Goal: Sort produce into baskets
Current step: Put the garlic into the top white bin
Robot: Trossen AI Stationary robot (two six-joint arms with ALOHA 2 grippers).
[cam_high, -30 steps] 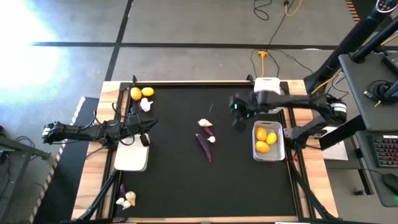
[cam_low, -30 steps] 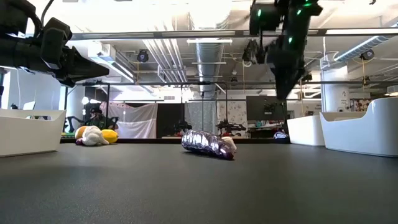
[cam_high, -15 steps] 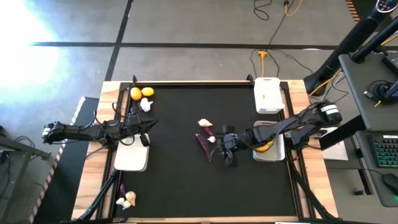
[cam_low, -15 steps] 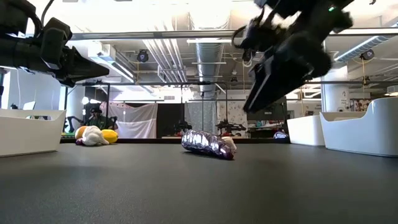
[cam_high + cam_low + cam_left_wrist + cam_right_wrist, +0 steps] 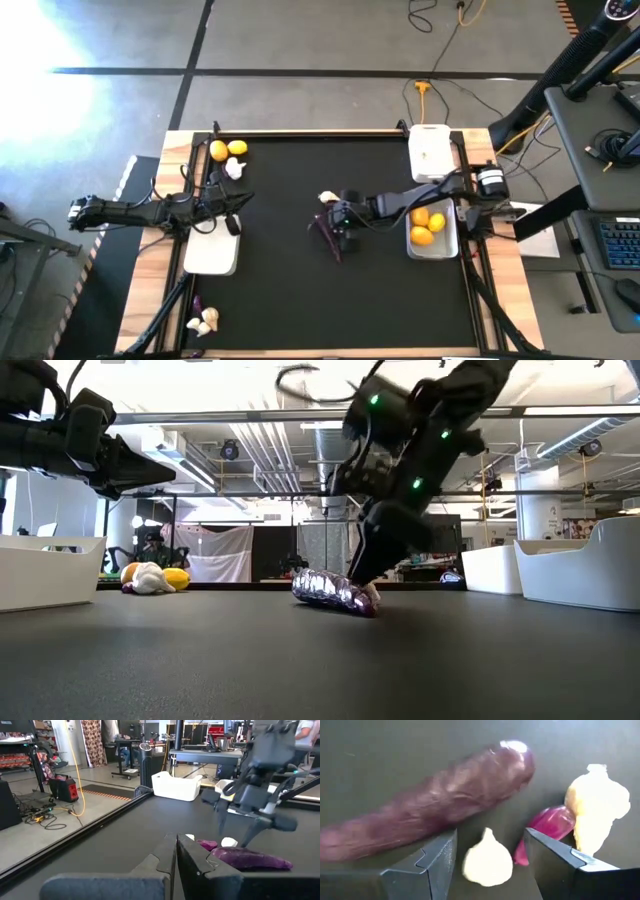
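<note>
My right gripper (image 5: 342,218) is open, low over the table's middle, pointing down. Its fingers stand on either side of a small whitish garlic bulb (image 5: 487,862) without touching it. A long, slim dark purple piece (image 5: 430,805) lies on the table beside the bulb; it also shows in the high view (image 5: 328,238). A short purple piece (image 5: 551,826) and a second garlic bulb (image 5: 597,807) lie just beyond. My left gripper (image 5: 245,197) is shut and empty, held above the far end of the left basket (image 5: 210,255).
The right basket (image 5: 453,245) holds three lemons (image 5: 428,225). An empty basket (image 5: 430,152) stands at the far right. Two lemons (image 5: 218,150) and a garlic bulb (image 5: 234,168) lie at the far left corner. More garlic (image 5: 205,320) lies at the near left.
My right gripper has gone from up near the far right basket toward the near edge, then left and down to the table's middle. It now stands low around the small garlic bulb beside the long purple piece. The produce has stayed put.
</note>
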